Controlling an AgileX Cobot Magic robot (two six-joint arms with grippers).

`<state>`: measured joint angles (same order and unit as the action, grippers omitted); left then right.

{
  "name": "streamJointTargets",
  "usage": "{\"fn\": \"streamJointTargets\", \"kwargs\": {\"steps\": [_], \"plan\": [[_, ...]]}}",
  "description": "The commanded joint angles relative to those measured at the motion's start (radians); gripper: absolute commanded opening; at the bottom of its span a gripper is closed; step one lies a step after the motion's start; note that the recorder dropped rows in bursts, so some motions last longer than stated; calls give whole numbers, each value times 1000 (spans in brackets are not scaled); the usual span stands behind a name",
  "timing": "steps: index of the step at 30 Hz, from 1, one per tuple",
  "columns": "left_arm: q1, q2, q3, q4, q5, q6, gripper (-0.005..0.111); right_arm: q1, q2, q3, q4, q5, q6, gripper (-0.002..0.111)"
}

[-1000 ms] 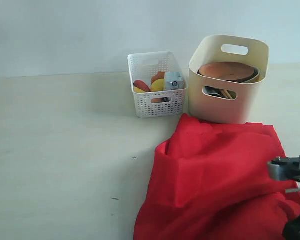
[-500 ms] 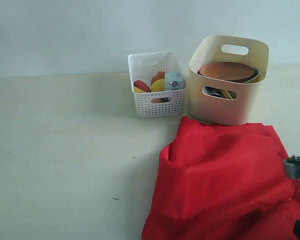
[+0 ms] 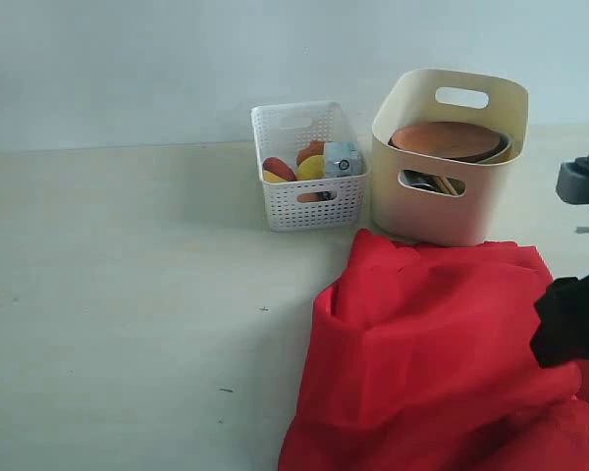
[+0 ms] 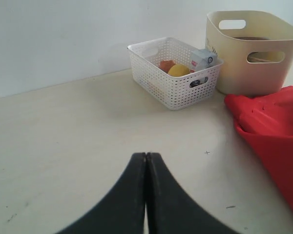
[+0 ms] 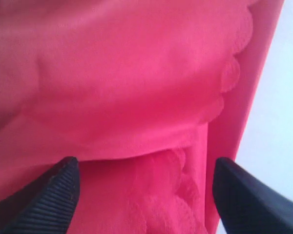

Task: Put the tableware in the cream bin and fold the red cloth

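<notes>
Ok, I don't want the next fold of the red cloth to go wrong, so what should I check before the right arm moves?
1. Plate inside the cream bin: ok.
2. Right fingers open, holding nothing: ok.
3. Left fingers shut, empty, away from the cloth: ok.
4. Red cloth folded neatly: not ok, it lies bunched with loose folds.
5. Scalloped edge between the right fingers: ok.
6. Cloth clear of the bin: cannot tell, its far edge reaches the bin's base.
</notes>
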<state>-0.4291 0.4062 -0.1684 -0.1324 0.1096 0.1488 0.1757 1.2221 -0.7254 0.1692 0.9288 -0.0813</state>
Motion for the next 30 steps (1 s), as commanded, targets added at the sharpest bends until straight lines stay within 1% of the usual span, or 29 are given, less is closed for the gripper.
{"fn": "streamJointTargets", "kwargs": {"steps": [1, 10, 20, 25, 30], "plan": [[1, -4, 2, -1, 4, 8, 0, -2, 9, -10, 1, -74, -27, 73], [1, -4, 2, -1, 16, 8, 0, -2, 153, -15, -14, -150, -48, 73], [1, -4, 2, -1, 19, 8, 0, -2, 283, -84, -8, -135, -48, 73], [1, -4, 2, -1, 19, 8, 0, -2, 332, -103, -40, -127, -47, 73], [1, -4, 2, -1, 19, 8, 0, -51, 400, -112, -44, -104, -47, 76]]}}
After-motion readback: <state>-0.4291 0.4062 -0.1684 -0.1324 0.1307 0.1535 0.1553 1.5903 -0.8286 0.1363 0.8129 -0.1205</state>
